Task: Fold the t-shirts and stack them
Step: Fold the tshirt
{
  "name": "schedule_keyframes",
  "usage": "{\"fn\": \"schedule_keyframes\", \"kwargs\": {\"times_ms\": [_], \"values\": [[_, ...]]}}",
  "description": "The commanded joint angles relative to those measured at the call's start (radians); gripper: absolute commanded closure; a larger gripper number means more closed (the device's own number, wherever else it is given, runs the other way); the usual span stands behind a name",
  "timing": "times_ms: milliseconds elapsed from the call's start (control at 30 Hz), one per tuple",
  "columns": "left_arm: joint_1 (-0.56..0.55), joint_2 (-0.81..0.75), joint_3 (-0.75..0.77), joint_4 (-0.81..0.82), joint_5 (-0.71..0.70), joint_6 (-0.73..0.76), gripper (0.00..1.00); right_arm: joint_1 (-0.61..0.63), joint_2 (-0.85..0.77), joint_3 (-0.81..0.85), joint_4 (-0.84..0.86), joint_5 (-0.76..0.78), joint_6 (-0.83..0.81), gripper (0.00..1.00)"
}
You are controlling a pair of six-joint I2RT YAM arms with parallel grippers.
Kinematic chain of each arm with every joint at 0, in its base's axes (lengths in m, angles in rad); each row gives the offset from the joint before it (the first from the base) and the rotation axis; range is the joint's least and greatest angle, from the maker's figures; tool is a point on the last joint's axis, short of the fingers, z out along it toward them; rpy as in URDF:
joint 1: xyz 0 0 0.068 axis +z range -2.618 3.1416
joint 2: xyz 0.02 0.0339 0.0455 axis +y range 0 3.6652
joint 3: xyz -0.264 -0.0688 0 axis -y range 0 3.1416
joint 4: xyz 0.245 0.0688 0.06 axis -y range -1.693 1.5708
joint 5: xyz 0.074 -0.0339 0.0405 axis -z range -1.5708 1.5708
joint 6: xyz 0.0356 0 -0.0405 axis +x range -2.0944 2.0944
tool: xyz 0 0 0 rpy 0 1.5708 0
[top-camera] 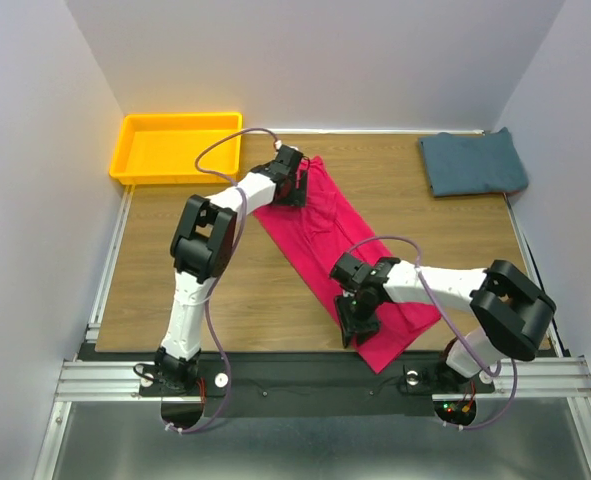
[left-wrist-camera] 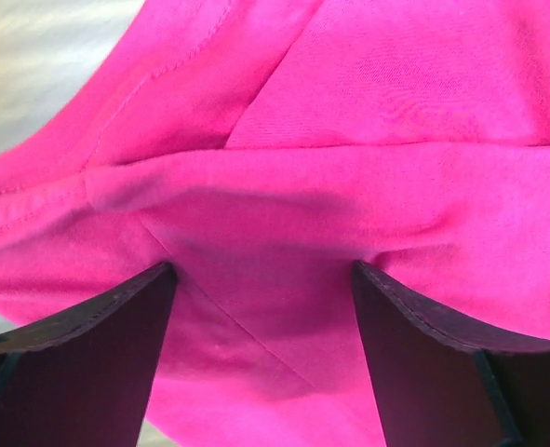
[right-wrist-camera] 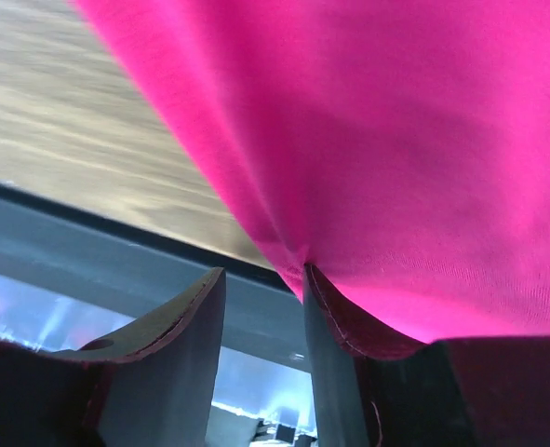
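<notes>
The crimson-pink t-shirt (top-camera: 320, 225) lies stretched slantwise across the wooden worktop (top-camera: 275, 295), running from the far middle to the near edge. The left pincer (top-camera: 295, 188) rests on its far end, fingers spread wide with the cloth bunched across the gap, not clamped. The right pincer (top-camera: 355, 322) is at the near end, fingers a little apart with nothing between them and cloth draped against one finger (right-wrist-camera: 335, 326). The teal-blue t-shirt (top-camera: 472, 163) lies folded in the far right corner, well apart. A yellow tray (top-camera: 175, 150) sits at the far left.

Plain crimson-pink t-shirt (top-camera: 320, 225) across the centre, dusty teal-blue t-shirt (top-camera: 472, 163) upper right, bright yellow tray (top-camera: 175, 148) upper left, brown wood-grain counter (top-camera: 235, 280) beneath.
</notes>
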Motion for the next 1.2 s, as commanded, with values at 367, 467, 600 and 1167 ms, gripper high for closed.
{"fn": "schedule_keyframes", "kwargs": {"times_ms": [367, 467, 600, 1167], "values": [[-0.018, 0.113, 0.359, 0.158, 0.118, 0.126, 0.01, 0.061, 0.086, 0.315, 0.066, 0.143, -0.032, 0.54], [-0.017, 0.03, 0.357, 0.185, 0.091, 0.129, 0.01, 0.019, 0.059, 0.349, 0.042, 0.199, -0.07, 0.54], [-0.015, -0.134, 0.3, 0.196, 0.029, 0.126, 0.01, -0.116, 0.008, 0.362, 0.034, 0.259, -0.148, 0.55], [-0.015, -0.572, -0.309, 0.122, -0.069, -0.064, 0.04, -0.518, 0.217, 0.597, 0.072, 0.262, -0.404, 0.63]]}}
